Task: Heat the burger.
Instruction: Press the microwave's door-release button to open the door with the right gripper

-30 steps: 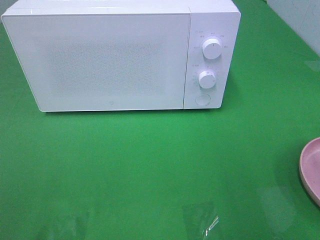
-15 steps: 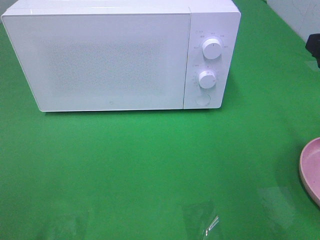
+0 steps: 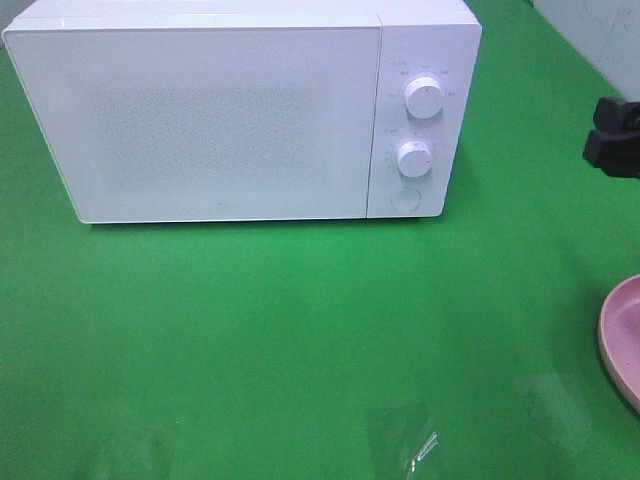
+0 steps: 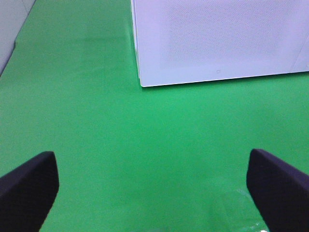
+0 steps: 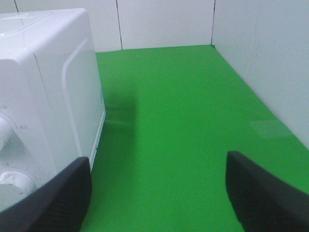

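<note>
The burger shows in no view. The white microwave (image 3: 220, 120) stands at the back of the green table with its door shut; it also appears as the microwave (image 4: 217, 43) in the left wrist view and the microwave (image 5: 43, 96) in the right wrist view. My right gripper (image 5: 157, 198) is open and empty, to the right of the microwave's dial side, and shows as a black shape (image 3: 612, 135) at the right edge of the high view. My left gripper (image 4: 154, 191) is open and empty over bare table in front of the microwave's left corner.
Two white dials (image 3: 425, 97) (image 3: 413, 158) and a round button (image 3: 404, 199) sit on the microwave's right panel. A round pink plate (image 3: 622, 340) pokes in at the right edge. A scrap of clear film (image 3: 420, 450) lies near the front. White walls (image 5: 270, 63) border the table.
The right gripper has come into the high view from the right edge and moved leftward. The microwave and plate have not moved.
</note>
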You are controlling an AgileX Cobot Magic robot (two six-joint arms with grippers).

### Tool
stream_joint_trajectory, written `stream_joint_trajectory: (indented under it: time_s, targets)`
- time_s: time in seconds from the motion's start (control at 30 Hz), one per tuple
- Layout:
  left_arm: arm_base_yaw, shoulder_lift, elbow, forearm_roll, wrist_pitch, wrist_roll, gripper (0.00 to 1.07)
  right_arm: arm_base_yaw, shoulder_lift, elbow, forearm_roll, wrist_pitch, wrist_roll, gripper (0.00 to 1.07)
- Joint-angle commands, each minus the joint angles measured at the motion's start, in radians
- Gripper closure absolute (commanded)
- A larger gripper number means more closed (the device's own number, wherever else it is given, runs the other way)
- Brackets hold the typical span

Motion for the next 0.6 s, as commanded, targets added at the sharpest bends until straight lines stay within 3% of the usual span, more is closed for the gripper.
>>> stream_joint_trajectory:
  time_s: [0.03, 0.1, 0.17, 0.43, 0.6]
  targets:
    - [0.003, -0.019, 0.002, -0.001, -0.007, 0.000, 0.09, 0.044, 0.021, 0.005, 0.067, -0.070, -0.064, 0.32]
    - [0.003, -0.019, 0.002, -0.001, -0.007, 0.000, 0.09, 0.097, 0.053, 0.005, 0.104, -0.108, -0.068, 0.32]
    - [0.003, -0.019, 0.002, -0.001, -0.007, 0.000, 0.09, 0.210, 0.123, 0.004, 0.167, -0.174, -0.066, 0.32]
    - [0.003, -0.019, 0.002, -0.001, -0.007, 0.000, 0.09, 0.395, 0.260, 0.003, 0.357, -0.366, -0.063, 0.32]
    - [0.003, -0.019, 0.002, -0.001, -0.007, 0.000, 0.09, 0.466, 0.308, 0.003, 0.402, -0.402, -0.063, 0.32]
